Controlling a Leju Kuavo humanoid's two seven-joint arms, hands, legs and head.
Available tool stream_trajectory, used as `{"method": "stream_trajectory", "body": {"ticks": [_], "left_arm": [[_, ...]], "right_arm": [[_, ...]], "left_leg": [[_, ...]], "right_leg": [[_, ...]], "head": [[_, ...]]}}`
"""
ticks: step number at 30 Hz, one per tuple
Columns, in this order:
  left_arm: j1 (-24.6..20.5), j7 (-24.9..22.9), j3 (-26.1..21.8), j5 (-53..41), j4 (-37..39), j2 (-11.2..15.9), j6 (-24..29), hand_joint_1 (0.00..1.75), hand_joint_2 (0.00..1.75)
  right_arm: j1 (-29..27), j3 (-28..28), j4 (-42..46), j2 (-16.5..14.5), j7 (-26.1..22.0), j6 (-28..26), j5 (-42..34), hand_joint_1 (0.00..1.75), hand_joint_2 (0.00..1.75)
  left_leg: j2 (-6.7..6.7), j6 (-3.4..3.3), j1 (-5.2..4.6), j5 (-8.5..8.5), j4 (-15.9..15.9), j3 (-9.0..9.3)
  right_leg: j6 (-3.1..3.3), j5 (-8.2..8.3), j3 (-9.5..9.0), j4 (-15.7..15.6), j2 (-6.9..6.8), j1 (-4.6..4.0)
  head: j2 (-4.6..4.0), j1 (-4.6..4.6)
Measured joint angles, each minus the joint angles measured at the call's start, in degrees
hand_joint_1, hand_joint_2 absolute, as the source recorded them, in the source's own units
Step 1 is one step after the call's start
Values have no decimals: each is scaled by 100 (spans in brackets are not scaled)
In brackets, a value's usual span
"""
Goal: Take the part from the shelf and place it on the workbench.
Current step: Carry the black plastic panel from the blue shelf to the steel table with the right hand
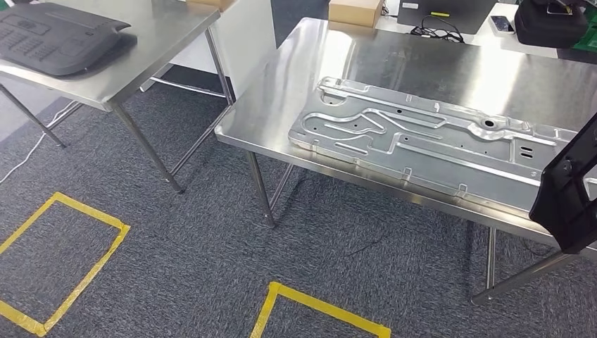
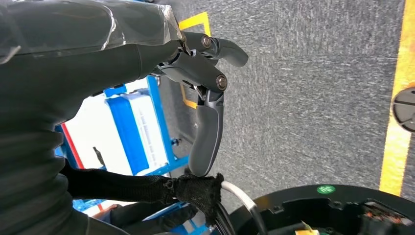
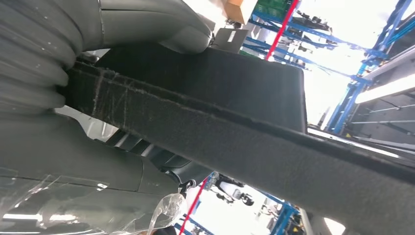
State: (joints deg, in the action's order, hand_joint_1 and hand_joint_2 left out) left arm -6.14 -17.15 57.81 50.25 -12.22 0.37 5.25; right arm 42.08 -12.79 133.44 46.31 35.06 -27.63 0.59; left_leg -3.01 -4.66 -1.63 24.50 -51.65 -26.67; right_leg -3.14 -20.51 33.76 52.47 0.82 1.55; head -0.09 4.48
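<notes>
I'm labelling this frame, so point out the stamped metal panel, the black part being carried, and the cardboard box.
stamped metal panel [image 1: 422,144], head view, flat middle.
black part [image 1: 567,193], head view, middle.
cardboard box [image 1: 355,12], head view, top face.

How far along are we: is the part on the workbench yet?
Pickup looks done: the right hand holds the black part, which hangs over the workbench edge beside the metal panel. Left hand holds nothing. Still left: setting it down and letting go.

Grey ribbed wrist cover [image 2: 29,161], dark screw-jointed fingers [image 2: 208,142].
</notes>
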Motion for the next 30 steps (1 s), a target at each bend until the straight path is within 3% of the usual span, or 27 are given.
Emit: {"method": "stream_trajectory", "body": {"ticks": [4, 8, 17, 23, 25, 27, 30], "left_arm": [[-33, 2, 0, 10, 0, -1, -29, 0, 175], [-56, 2, 0, 21, 0, -4, -69, 0, 175], [-55, 2, 0, 34, 0, -13, -90, 0, 175], [-50, -7, 0, 39, 0, -13, -99, 0, 175], [-56, -7, 0, 39, 0, -23, -102, 0, 175], [-65, -7, 0, 38, 0, -34, -103, 0, 175], [-56, -8, 0, 37, 0, -35, -102, 0, 175]], "right_arm": [[0, 0, 0, 0, -12, 2, 34, 175, 175], [9, 0, 0, 0, -48, 14, 156, 175, 175], [74, 0, 2, 0, -19, 34, 32, 175, 175], [106, 1, -2, 1, -15, 21, -112, 175, 175], [119, 2, -3, 15, -16, 20, -119, 175, 175], [148, 5, -5, 31, -20, 20, -119, 175, 175], [176, 2, -7, 40, -21, 27, -120, 175, 175]], "left_leg": [[11, -37, 7, 2, 32, -5], [41, -186, 29, 95, 135, 37], [48, -27, 43, 54, 147, 6], [44, -34, -14, 52, 104, -15], [69, -47, 19, -16, 255, 77], [123, -46, 87, -76, 418, 195], [213, -8, 166, -39, 437, 280]], "right_leg": [[37, -29, 15, 0, 23, -29], [77, -42, 15, 2, 31, -91], [125, -9, 44, -6, 30, -93], [76, 25, 59, -41, 40, -11], [34, 11, 56, -52, 57, -40], [-15, -199, 206, 295, 42, -66], [-120, -643, 795, 1479, 9, -1]], "head": [[0, 1], [0, 1], [0, 11], [0, 11], [0, 10], [0, 7], [0, 7]]}}
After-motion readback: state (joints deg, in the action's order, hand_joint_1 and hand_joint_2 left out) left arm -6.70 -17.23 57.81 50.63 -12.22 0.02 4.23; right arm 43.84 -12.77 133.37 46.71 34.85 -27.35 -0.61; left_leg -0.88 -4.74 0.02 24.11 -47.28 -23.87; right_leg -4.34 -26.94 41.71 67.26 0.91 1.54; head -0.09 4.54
